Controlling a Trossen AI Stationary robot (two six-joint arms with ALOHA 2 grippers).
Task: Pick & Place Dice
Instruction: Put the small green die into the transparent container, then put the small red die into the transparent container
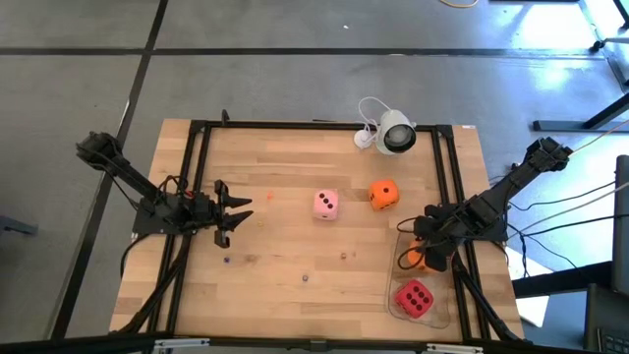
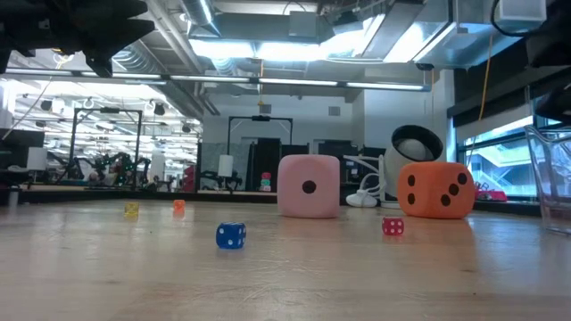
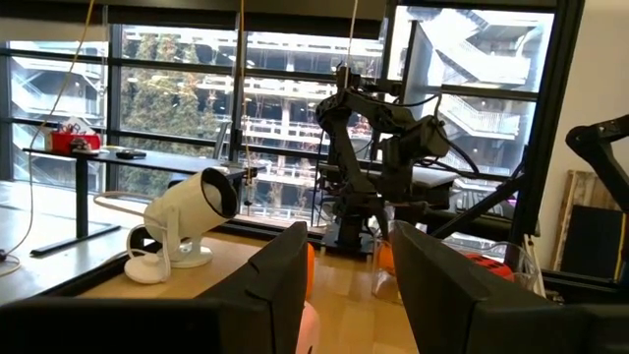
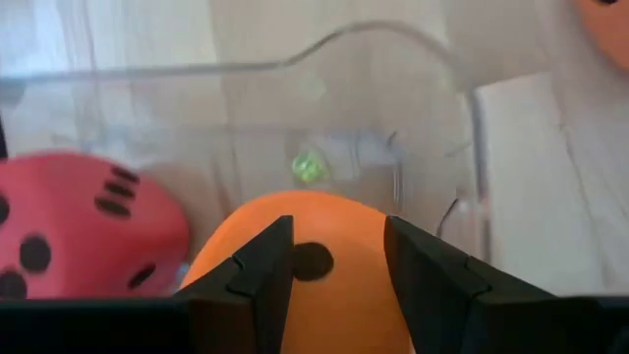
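The right hand (image 1: 425, 258) hangs over the clear bin (image 1: 439, 313) at the desk's (image 1: 285, 265) right front corner, its fingers (image 4: 257, 270) parted and empty above an orange die (image 4: 295, 280) in the bin, while a red die (image 1: 415, 297) lies inside. The left hand (image 1: 234, 213) waits over the desk's left side, fingers parted and holding nothing. A pink die (image 1: 326, 205) and a second orange die (image 1: 383, 195) sit mid-desk, apart, before the white camera (image 1: 395, 134).
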